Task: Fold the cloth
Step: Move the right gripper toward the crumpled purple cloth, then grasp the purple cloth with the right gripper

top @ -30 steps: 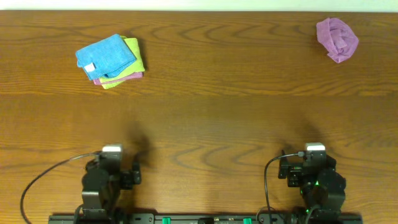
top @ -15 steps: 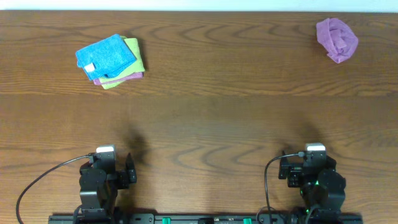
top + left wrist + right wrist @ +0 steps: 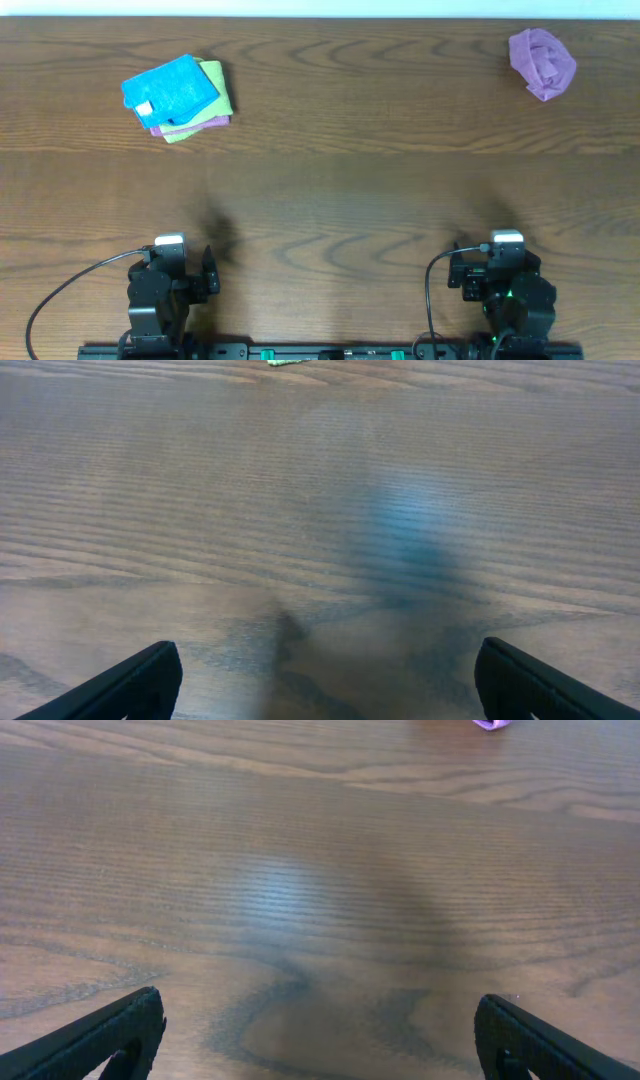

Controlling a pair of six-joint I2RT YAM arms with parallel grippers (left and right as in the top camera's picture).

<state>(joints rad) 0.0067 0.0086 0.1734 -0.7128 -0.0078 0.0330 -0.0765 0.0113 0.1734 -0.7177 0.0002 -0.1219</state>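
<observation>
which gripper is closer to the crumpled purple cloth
Right. The right gripper sits near-side, almost in line with the cloth; the left gripper sits far over to its left.

Robot lab or test bench, by looks: plain wood-grain table (image 3: 330,180) ahead of left gripper (image 3: 328,682); left arm (image 3: 158,300) and right arm (image 3: 512,295) mounted on black rail (image 3: 320,352) behind it; loose cable (image 3: 90,267) alongside.

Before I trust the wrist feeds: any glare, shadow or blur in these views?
Overhead: evenly lit and sharp, the crumpled lilac cloth clear, soft arm shadows on the table. Left wrist: a bluish glare patch mid-frame with a dark shadow below it. Right wrist: a pale glare patch mid-frame; the cloth is only a blurred sliver at the top edge.
</observation>
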